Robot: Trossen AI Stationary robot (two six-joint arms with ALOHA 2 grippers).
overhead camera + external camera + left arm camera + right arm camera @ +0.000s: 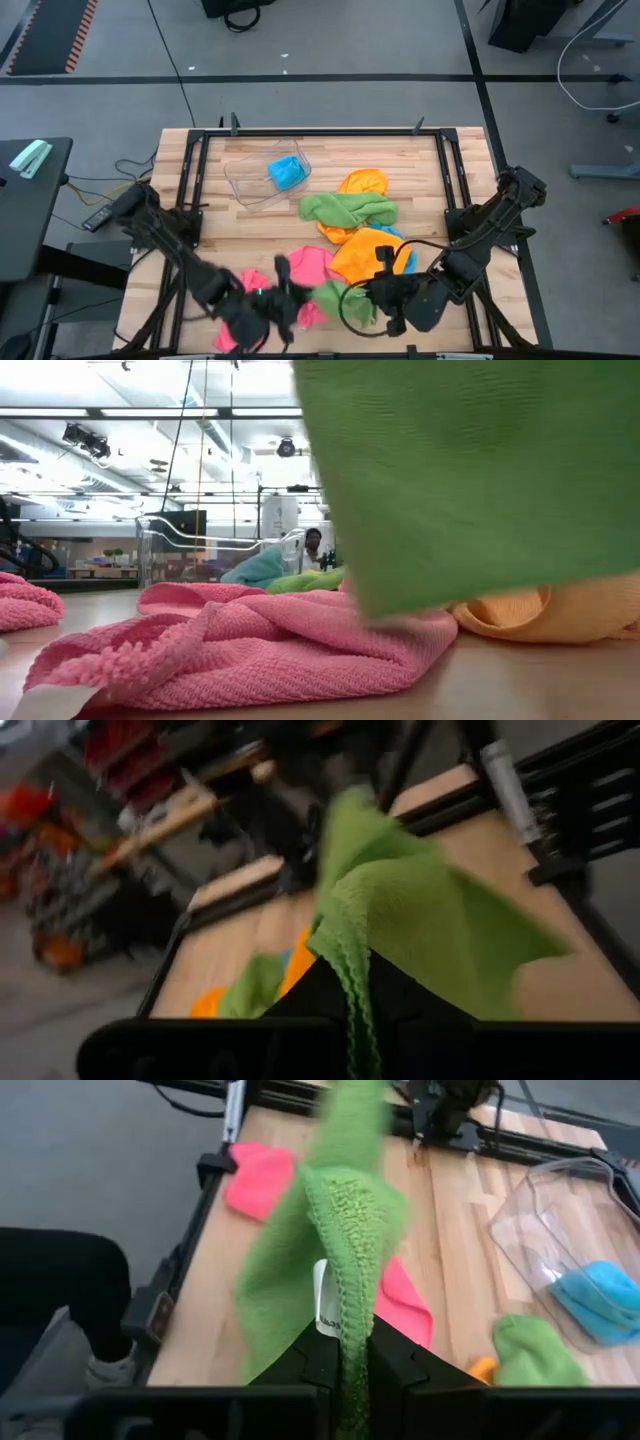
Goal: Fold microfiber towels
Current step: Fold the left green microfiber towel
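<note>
In front of the clear plastic tub [268, 176] and well toward the table's front edge, the left gripper [283, 298] is clamped on one edge of a green towel [345, 300], with a pink towel [305, 268] lying flat just beside it. The green towel is stretched off the table between the two arms, and the right gripper [385, 296], in front of the tub and slightly to its right, is pinched shut on the opposite edge. Between that gripper and the tub lie an orange towel [365, 252] and a second green towel [345, 208], while a blue towel [287, 172] sits inside the tub.
</note>
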